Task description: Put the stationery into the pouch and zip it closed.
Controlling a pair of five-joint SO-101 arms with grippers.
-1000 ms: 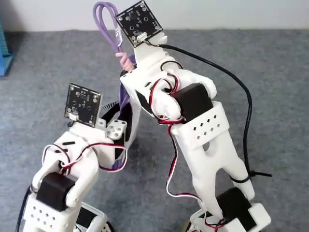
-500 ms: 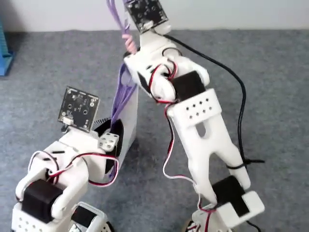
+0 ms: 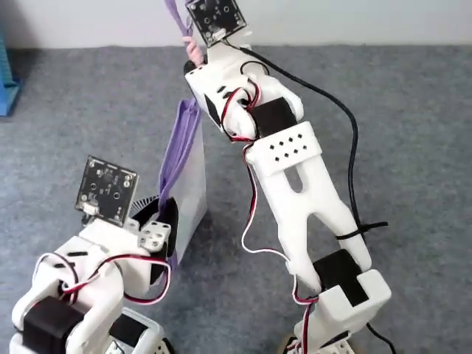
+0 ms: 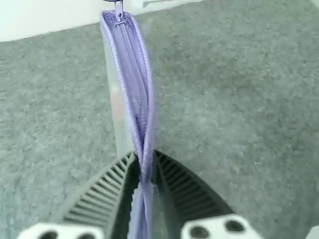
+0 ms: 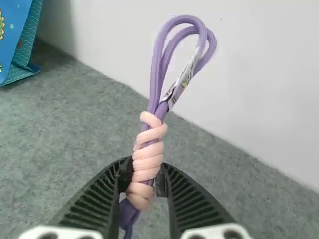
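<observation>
The pouch (image 3: 186,173) is translucent with a purple zipper edge and stands on edge on the grey carpet. My left gripper (image 3: 159,223) is shut on the pouch's near end. In the left wrist view the zipper (image 4: 133,74) runs away from my left gripper (image 4: 144,175), its two sides together up to the slider (image 4: 118,15) at the far end. My right gripper (image 3: 195,60) is at the far end, shut on the purple pull cord (image 3: 175,16) at its pink wrap (image 3: 194,50). The right wrist view shows the pink wrap (image 5: 147,159) pinched in the right gripper (image 5: 142,185), with the cord loop (image 5: 180,55) sticking out beyond it.
A blue object (image 3: 6,82) sits at the left edge of the carpet, also in the right wrist view as a blue object (image 5: 15,40). A white wall (image 3: 332,22) closes off the back. Open carpet (image 3: 413,147) lies to the right of the arms.
The right gripper has pulled the cord farther toward the wall. The pouch now stretches out longer between the two grippers. The left arm has drawn back toward the near edge.
</observation>
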